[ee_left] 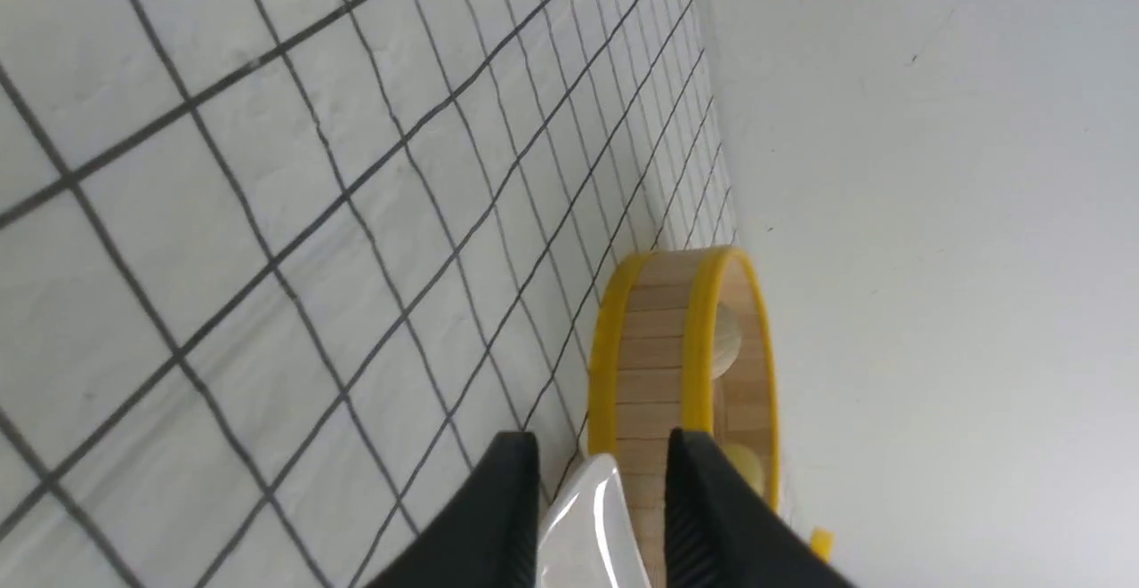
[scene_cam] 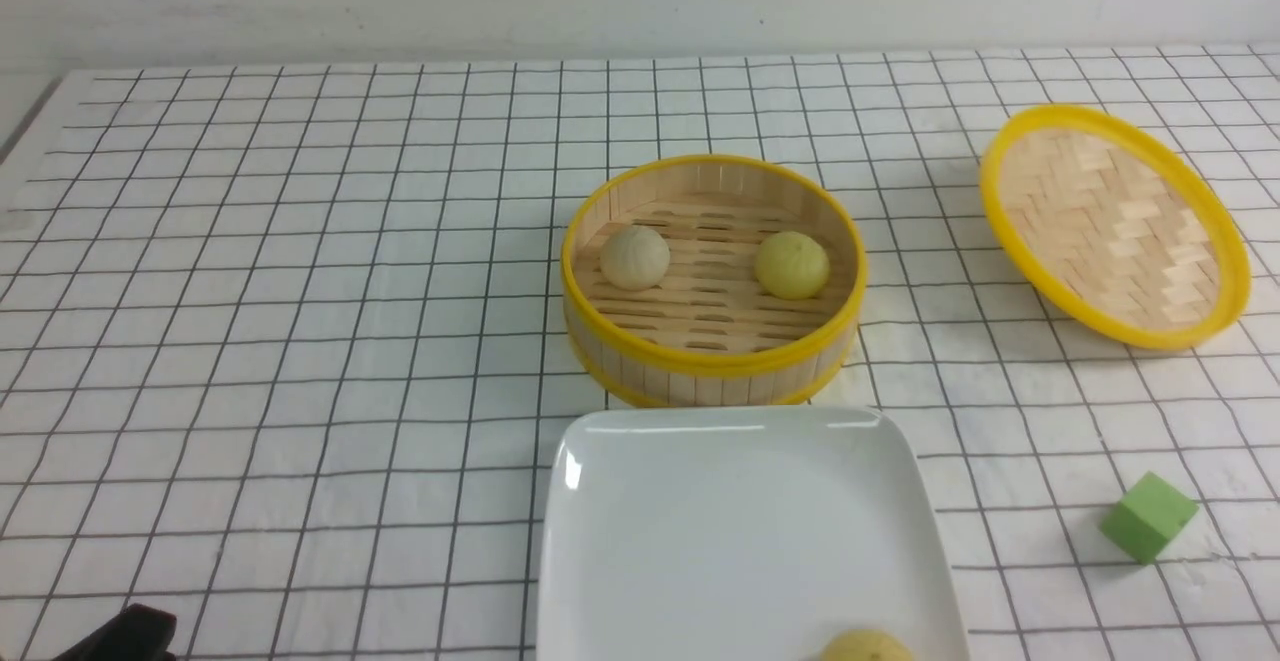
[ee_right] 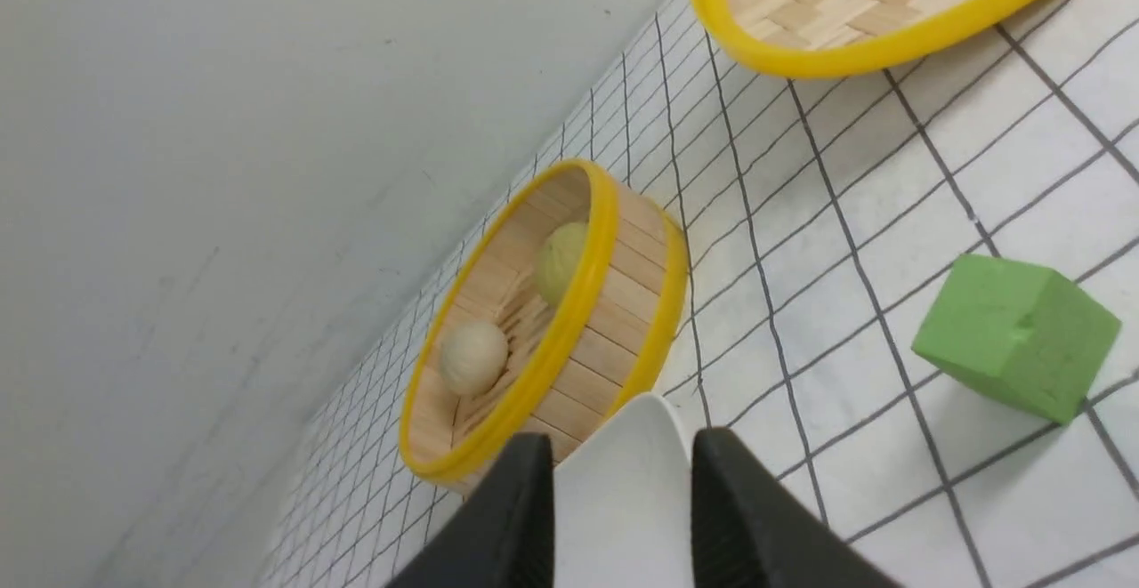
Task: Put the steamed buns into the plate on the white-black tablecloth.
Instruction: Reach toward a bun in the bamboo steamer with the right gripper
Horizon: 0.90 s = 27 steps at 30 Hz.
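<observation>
An off-white bun (scene_cam: 634, 257) and a pale yellow bun (scene_cam: 792, 264) lie in the open bamboo steamer (scene_cam: 712, 361) at mid-table. Another pale yellow bun (scene_cam: 866, 646) lies on the white square plate (scene_cam: 740, 521) at the near edge, partly cut off by the frame. My left gripper (ee_left: 601, 446) is open and empty, low at the near left, facing the plate's corner (ee_left: 587, 526) and the steamer (ee_left: 654, 348). My right gripper (ee_right: 623, 446) is open and empty, near the plate's right side (ee_right: 623, 499); both steamer buns show beyond it, off-white (ee_right: 473, 357) and yellow (ee_right: 561, 261).
The steamer's flat lid (scene_cam: 1115, 226) lies tilted at the far right. A green cube (scene_cam: 1148, 516) sits on the white-black tablecloth (scene_cam: 300, 341) to the right of the plate. A white wall runs behind the table. Only a dark bit of the left arm (scene_cam: 120, 636) shows in the front view.
</observation>
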Tool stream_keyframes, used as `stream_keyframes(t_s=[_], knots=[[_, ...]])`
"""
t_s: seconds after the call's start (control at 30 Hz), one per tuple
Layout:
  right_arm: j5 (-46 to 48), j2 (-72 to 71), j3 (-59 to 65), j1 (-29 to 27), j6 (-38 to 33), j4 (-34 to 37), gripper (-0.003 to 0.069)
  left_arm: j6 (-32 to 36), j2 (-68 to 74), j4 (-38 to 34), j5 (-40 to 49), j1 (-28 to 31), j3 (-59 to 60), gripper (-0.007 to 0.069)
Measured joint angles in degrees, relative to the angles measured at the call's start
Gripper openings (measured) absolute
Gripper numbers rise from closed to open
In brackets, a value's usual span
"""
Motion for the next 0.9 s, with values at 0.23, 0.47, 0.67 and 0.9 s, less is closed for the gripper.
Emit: stream_keyframes(t_s=[0.23,0.47,0.67,0.9], knots=[[-3.29,2.46,-5.45,0.00,-3.97,-2.24,0.0120,9.71,2.62,3.62,3.03,0.00,-12.99,0.0021],[13.22,28.48,-24.34,0.00,-12.31,-14.31,-0.0004,21.49,28.60,16.36,27.10,0.00,-34.03,0.0002],[29.71,55.12,-36.61,0.00,-11.82,-20.73,0.0020,32.73,46.73,21.98,40.99,0.00,-42.83,0.0002],[32.59,79.61,-54.51,4.75,-17.37,-17.09,0.0122,38.82,54.64,17.39,37.60,0.00,-46.34,0.0002]])
